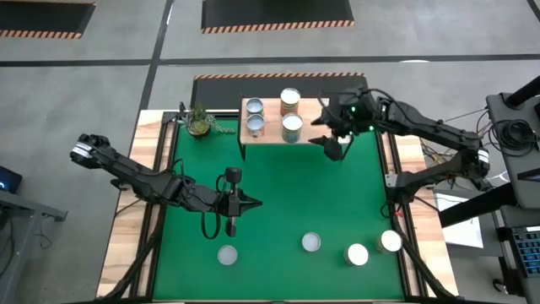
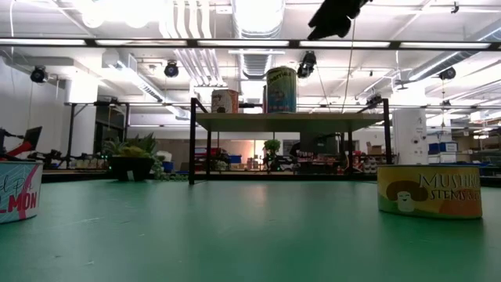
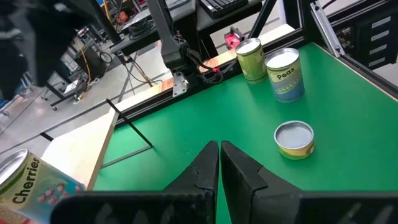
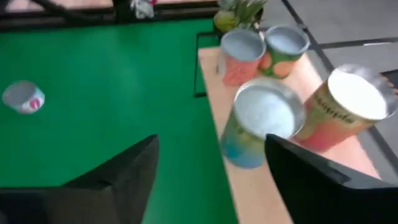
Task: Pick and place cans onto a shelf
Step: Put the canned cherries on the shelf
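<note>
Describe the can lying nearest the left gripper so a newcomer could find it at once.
On the green table, look along the near edge where four cans lie off the shelf. The left gripper hovers shut near one can, which sits alone, far left of the other three.

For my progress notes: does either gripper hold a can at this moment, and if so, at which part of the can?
Nothing is held. The right gripper is open beside the shelf, its fingers empty; the left gripper is shut on nothing over the table.
</note>
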